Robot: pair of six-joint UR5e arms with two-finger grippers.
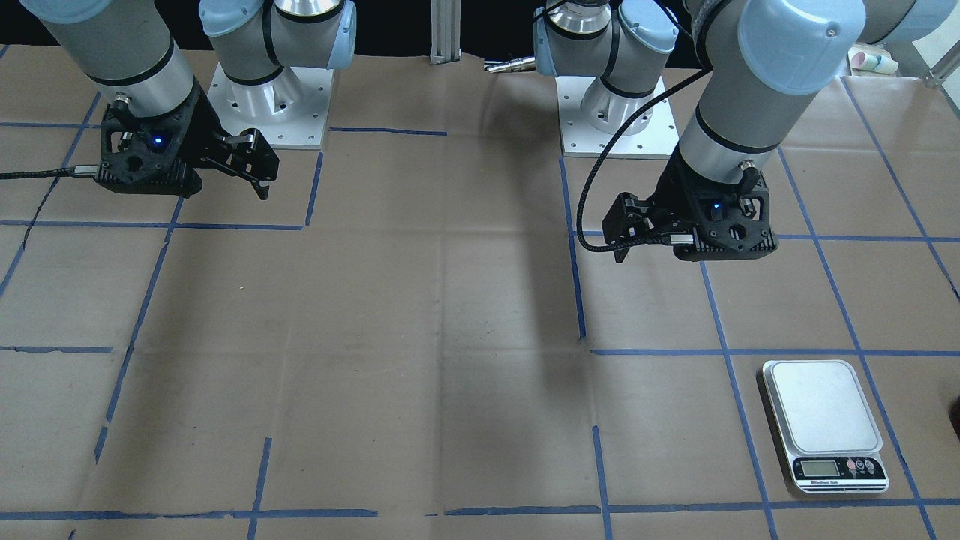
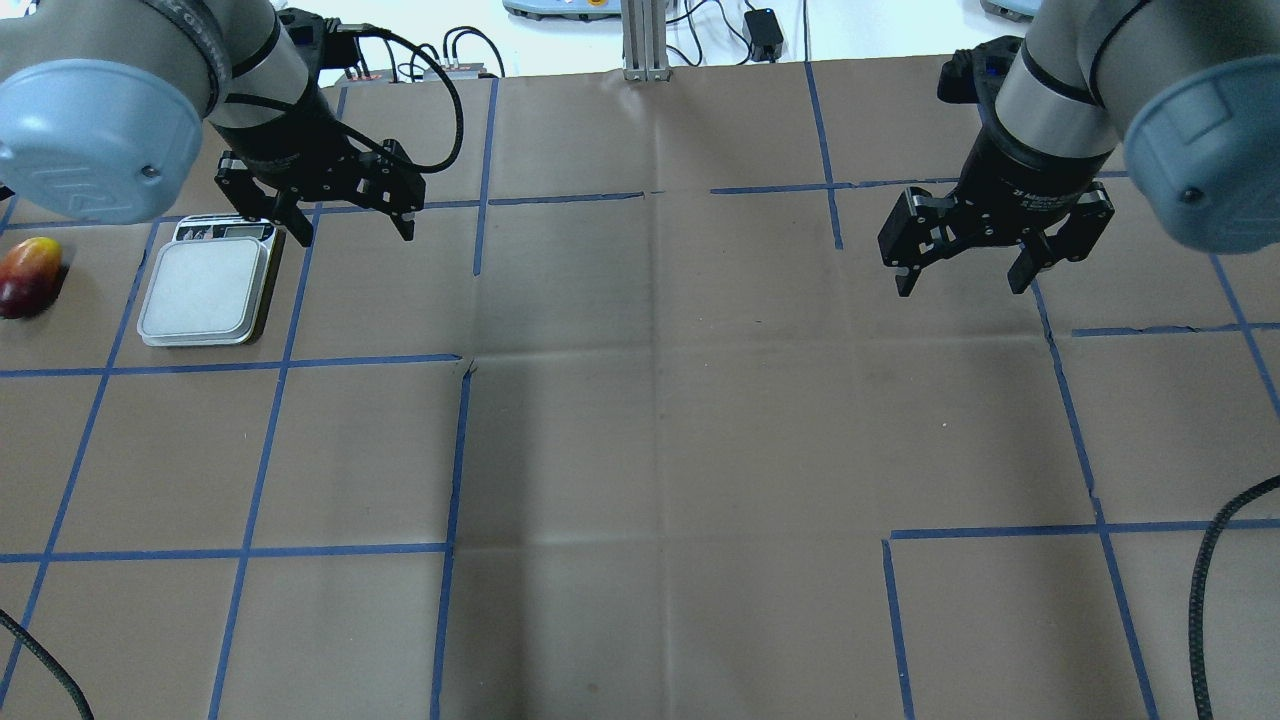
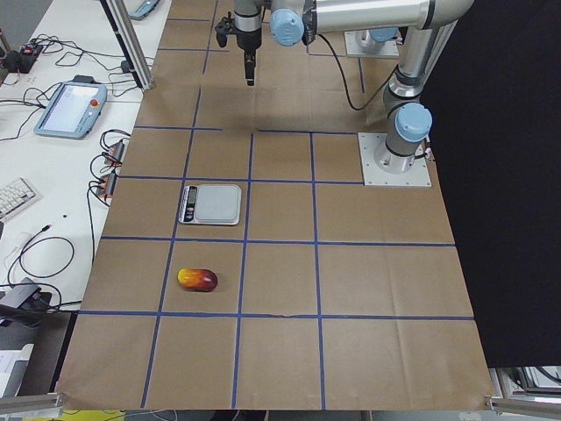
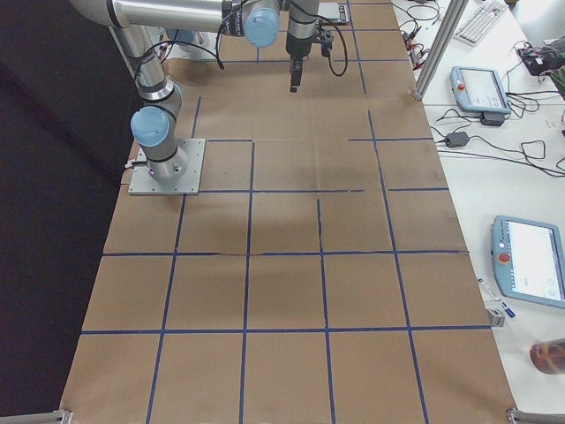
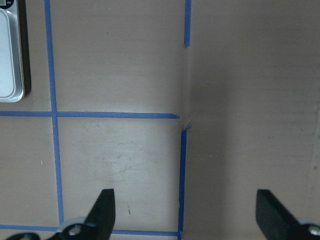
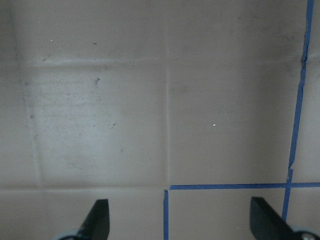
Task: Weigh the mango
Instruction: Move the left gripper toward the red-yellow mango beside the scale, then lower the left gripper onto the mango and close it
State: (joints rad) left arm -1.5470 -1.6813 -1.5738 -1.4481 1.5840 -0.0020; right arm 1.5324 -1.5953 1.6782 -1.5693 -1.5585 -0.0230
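Note:
The mango (image 2: 30,277) lies on the brown paper at the far left of the table, red at the near end and yellow at the far end; it also shows in the exterior left view (image 3: 197,279). The silver scale (image 2: 205,290) sits just right of it, platform bare, and shows in the front view (image 1: 821,424). My left gripper (image 2: 353,232) hovers open and empty just right of the scale's display end; the scale's edge (image 5: 10,55) shows in its wrist view. My right gripper (image 2: 960,283) hovers open and empty over the table's right side.
Blue tape lines (image 2: 460,460) divide the brown paper into squares. An aluminium post (image 2: 645,40) stands at the far edge. A black cable (image 2: 1210,570) hangs at the near right. Teach pendants (image 4: 481,88) and cables lie on the white bench beyond the table.

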